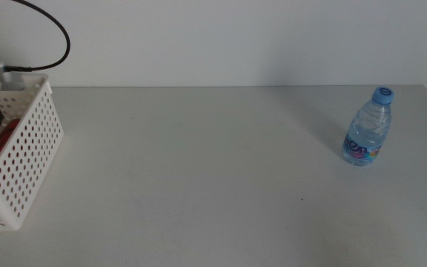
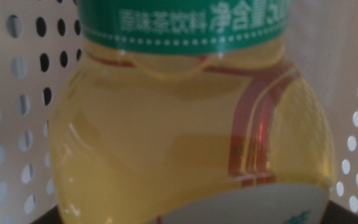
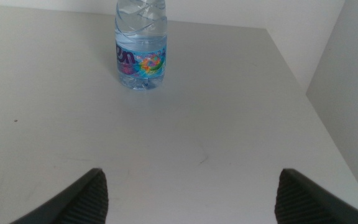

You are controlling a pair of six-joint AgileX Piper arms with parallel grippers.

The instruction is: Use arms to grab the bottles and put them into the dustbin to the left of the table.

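— Where are the bottles right now?

— The clear water bottle (image 1: 368,127) with its blue cap stands upright on the light-grey desk (image 1: 199,170), out toward the right side and well apart from everything else. The yellow tea bottle (image 2: 185,124) is over at the white perforated dustbin (image 1: 22,159) on the left — in the left wrist view it fills nearly the whole picture, with the dustbin's round-holed walls right behind it on both sides.

— Is the left pincer holding it?

— Yes. In the left wrist view the bottle sits between the jaws. In the middle view a dark shape sits inside the dustbin, with a bit of green label and something red beside it.

— And the right pincer (image 3: 191,190)?

— Spread wide, with nothing between its two dark jaws. It hangs above bare desk, facing the water bottle (image 3: 141,45), which stands some way ahead, near the desk's far right corner.

— Anything else?

— A black cable (image 1: 56,33) loops over the wall above the dustbin.
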